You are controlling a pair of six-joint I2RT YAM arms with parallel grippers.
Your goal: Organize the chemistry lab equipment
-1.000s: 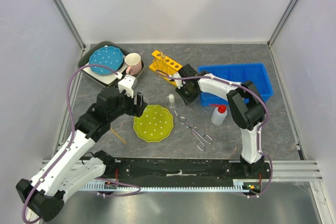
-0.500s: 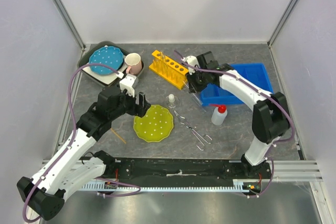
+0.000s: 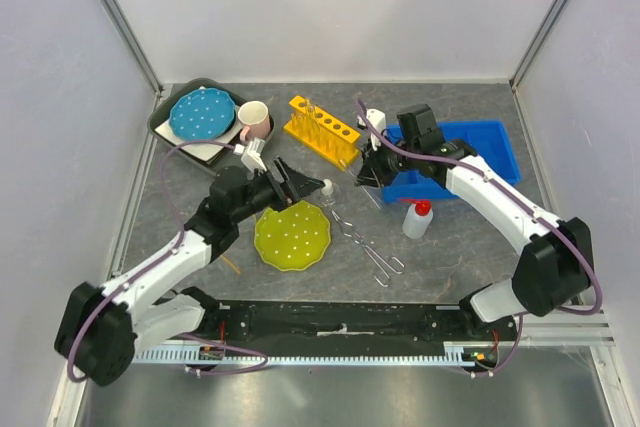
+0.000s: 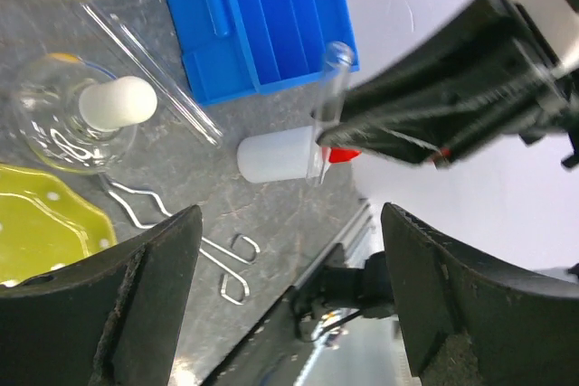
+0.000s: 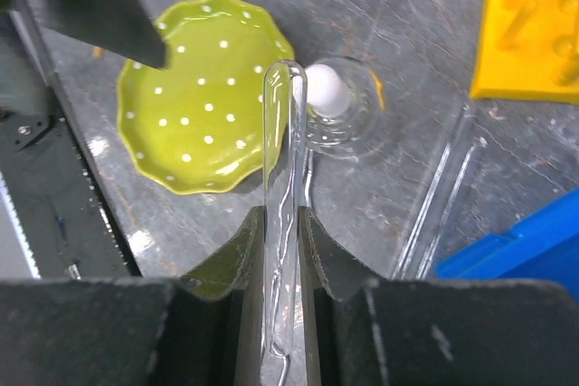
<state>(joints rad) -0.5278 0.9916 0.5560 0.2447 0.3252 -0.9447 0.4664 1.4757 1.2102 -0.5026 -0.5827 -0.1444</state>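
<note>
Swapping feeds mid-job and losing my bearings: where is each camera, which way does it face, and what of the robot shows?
Top: high behind the robot, looking down on the table; left arm and right arm show.
Left wrist: faces flask and bin; open left gripper frames it.
Right wrist: looks down at plate; right gripper clamps a tube.
Shared: both wrist views show flask and tube.

yellow-green dotted plate (image 3: 291, 234): 6 o'clock | blue dotted plate (image 3: 201, 114): 10 o'clock, on dark tray (image 3: 158, 128) | pink mug (image 3: 254, 119): plate's 3 o'clock | blue bin (image 3: 480, 147): 2 o'clock
</note>
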